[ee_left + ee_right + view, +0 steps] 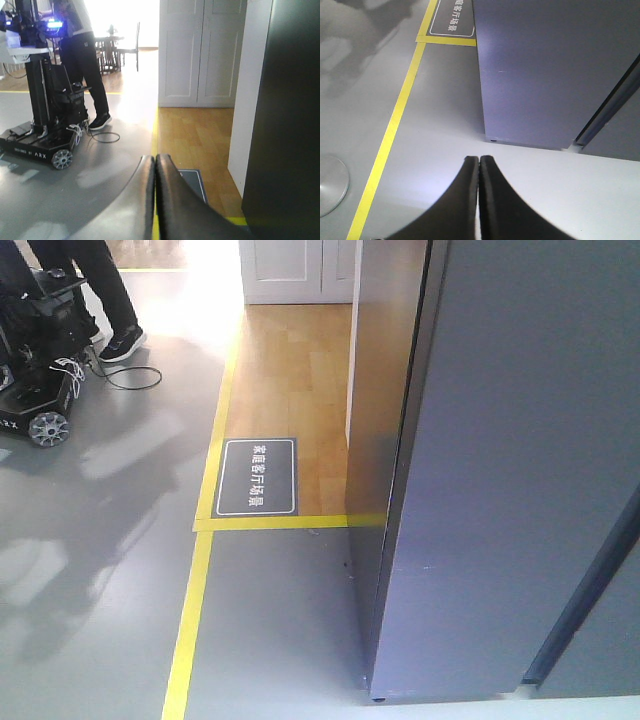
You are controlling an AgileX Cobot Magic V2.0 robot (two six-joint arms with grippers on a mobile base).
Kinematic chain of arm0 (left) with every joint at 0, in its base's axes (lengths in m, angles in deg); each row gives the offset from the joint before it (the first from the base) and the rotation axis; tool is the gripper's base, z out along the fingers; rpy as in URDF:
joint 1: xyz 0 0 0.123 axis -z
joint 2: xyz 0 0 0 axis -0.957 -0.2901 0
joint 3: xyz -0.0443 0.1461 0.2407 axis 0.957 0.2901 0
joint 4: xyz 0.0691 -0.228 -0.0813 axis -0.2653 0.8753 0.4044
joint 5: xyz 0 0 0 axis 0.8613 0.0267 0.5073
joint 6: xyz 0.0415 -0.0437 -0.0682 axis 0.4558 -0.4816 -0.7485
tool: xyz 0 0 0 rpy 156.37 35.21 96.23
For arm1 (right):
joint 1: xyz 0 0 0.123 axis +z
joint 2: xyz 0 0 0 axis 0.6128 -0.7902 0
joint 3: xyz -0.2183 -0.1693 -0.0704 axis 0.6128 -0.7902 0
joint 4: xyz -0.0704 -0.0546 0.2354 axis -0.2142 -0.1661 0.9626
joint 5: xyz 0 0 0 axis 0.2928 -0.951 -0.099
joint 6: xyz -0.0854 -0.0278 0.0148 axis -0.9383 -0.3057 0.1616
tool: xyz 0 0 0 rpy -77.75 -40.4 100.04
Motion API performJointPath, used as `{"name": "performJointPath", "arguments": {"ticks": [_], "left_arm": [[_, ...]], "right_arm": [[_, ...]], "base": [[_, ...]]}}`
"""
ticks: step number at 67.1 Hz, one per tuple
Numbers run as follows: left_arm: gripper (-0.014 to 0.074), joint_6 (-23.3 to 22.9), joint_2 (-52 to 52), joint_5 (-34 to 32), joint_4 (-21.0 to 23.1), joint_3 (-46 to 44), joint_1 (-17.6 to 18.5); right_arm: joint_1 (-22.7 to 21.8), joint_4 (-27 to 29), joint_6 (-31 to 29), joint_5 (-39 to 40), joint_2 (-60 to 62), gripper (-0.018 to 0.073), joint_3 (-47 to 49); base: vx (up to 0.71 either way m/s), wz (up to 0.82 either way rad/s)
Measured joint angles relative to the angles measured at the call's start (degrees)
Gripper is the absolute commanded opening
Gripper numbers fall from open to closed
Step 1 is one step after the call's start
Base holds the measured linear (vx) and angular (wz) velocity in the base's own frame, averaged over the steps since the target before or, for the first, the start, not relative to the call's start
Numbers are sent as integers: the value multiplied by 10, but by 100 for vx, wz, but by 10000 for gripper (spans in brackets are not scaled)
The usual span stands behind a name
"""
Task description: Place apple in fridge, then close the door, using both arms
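The fridge (500, 460) fills the right of the front view as a flat dark grey face, and none of its white inside shows. A dark slanted seam (585, 585) runs down its right part at the door edge. In the right wrist view the same grey face (545, 65) stands just ahead of my right gripper (479, 159), which is shut and empty. My left gripper (154, 157) is also shut with nothing in it, and the fridge's dark side (290, 125) stands to its right. The apple is out of view.
Yellow floor tape (190, 620) edges a wooden floor area with a dark floor sign (258, 477). Another wheeled robot base (40, 142) and a standing person (85, 60) are at the far left. White cabinet doors (200, 50) stand behind. A round metal disc (330, 185) lies low left.
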Motion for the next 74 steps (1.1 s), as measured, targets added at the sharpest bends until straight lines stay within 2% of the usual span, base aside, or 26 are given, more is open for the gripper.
{"name": "performJointPath", "arguments": {"ticks": [20, 33, 74], "left_arm": [[-6, 0, 0, 2, 1, 0, 0], [-6, 0, 0, 2, 2, 0, 22], [-6, 0, 0, 2, 2, 0, 18]], "right_arm": [[0, 0, 0, 0, 0, -3, 0], [0, 0, 0, 0, 0, -3, 0], [0, 0, 0, 0, 2, -3, 0]], "base": [[0, 0], [0, 0], [0, 0]]}}
